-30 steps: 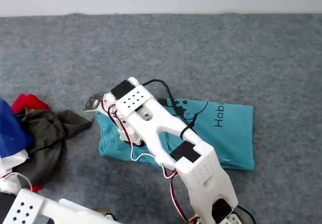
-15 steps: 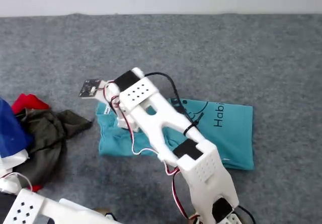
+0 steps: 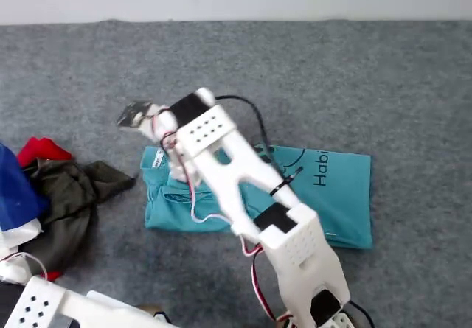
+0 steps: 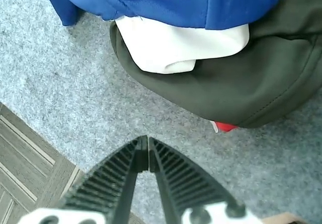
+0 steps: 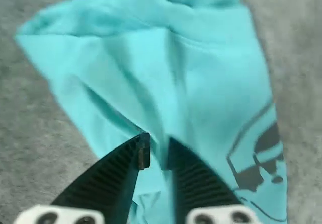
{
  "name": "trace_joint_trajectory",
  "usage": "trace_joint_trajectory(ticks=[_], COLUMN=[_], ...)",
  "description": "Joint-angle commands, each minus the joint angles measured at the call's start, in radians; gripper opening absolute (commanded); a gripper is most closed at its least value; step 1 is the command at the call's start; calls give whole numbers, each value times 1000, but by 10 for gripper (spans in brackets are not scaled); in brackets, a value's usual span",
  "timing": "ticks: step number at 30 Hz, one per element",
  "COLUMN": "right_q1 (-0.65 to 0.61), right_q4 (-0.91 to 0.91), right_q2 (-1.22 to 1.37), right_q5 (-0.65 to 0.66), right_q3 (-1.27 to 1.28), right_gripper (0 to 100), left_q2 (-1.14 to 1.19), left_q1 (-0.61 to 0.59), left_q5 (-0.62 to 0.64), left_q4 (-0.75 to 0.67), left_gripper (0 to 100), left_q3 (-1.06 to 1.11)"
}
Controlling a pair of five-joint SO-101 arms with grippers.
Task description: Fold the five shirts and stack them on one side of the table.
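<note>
- Now we see our right gripper (image 5: 157, 151) barely parted, empty, over the teal shirt (image 3: 339, 195), which lies toward 5 o'clock on the table (image 3: 354, 70).
- Our left gripper (image 4: 148, 146) is closed, empty, near the shirt pile (image 3: 66, 195) at 8 o'clock.

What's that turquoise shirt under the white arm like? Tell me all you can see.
The teal shirt lies flat on the grey table, partly folded into a rough rectangle of soft-looking knit cloth. A dark print faces up. Its end nearer the clothes pile is creased, with a white label at the edge. The right arm stretches over it, and the right pincer, slightly open, is over that creased end; whether it touches is unclear.
</note>
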Motion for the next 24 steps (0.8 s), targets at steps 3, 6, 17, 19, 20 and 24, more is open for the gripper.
trace_joint_trajectory(ticks=[3,6,17,19,20,24], right_q1=[-128,-186,19,38,41,16], right_q4=[42,39,-70,-65,-61,27], right_q2=[-76,-56,189,229,245,263], right_q5=[-11,-11,-5,-5,-6,-8], right_q3=[-41,-21,-150,-199,-218,-315], right_gripper=[10,10,10,10,10,10], left_q2=[-8,-8,-8,-8,-8,-8], left_q1=[0,-6,-8,-8,-8,-6], left_q5=[-5,-5,-5,-5,-5,-5], left_q4=[-18,-18,-15,-14,-14,-15], left_gripper=[15,15,15,15,15,15], left_q3=[-7,-7,-2,-2,-2,-4])
